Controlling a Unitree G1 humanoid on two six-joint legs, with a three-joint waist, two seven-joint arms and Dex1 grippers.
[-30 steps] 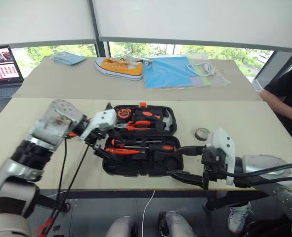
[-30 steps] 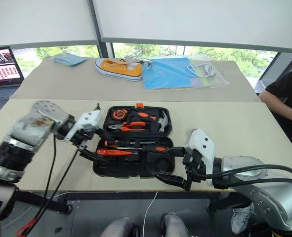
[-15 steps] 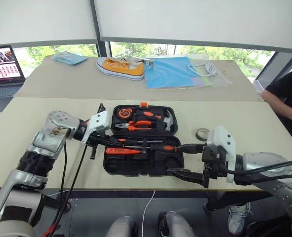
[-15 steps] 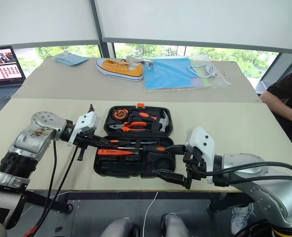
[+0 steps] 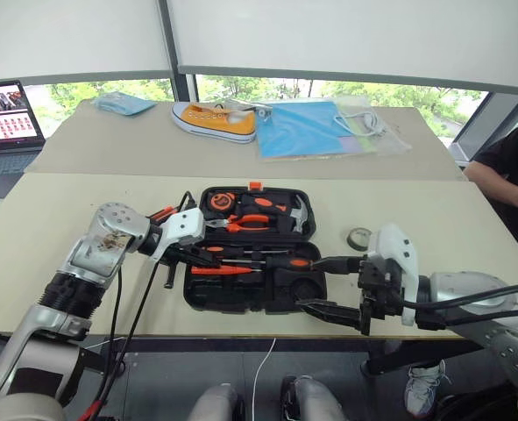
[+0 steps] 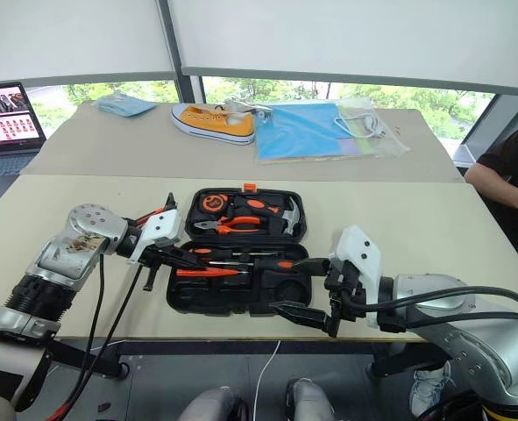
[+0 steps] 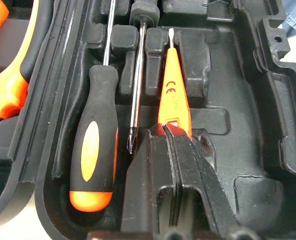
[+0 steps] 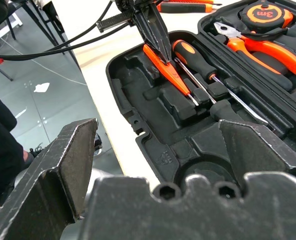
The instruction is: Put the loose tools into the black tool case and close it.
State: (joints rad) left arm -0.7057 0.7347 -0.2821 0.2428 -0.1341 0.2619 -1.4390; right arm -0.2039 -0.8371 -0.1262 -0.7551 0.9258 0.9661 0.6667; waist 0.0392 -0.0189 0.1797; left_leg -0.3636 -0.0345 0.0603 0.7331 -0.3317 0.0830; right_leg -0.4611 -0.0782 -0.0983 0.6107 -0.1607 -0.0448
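The black tool case (image 5: 241, 303) lies open at the table's front middle. Its far half holds a tape measure, pliers and a hammer. In the near half lie two long screwdrivers (image 7: 93, 140) and the orange tester (image 7: 174, 90). My left gripper (image 5: 204, 254) is shut, its fingertips (image 7: 172, 137) resting on the tester's rear end, with nothing between them. My right gripper (image 5: 309, 282) hovers wide open at the case's near right corner, holding nothing. A small dark tape roll (image 5: 358, 238) sits on the table right of the case. An orange-and-black tool (image 5: 162, 213) lies left of it.
On the far table are a yellow shoe (image 5: 213, 120), a blue bag (image 5: 302, 127) and a blue cloth (image 5: 118, 103). An open laptop (image 5: 4, 114) stands at the far left. A person's arm (image 5: 513, 167) shows at the right edge. Black cables hang under my left arm.
My left gripper went from open to shut and dropped lower, into the case's near half onto the tester's end. The right gripper has stayed in place.
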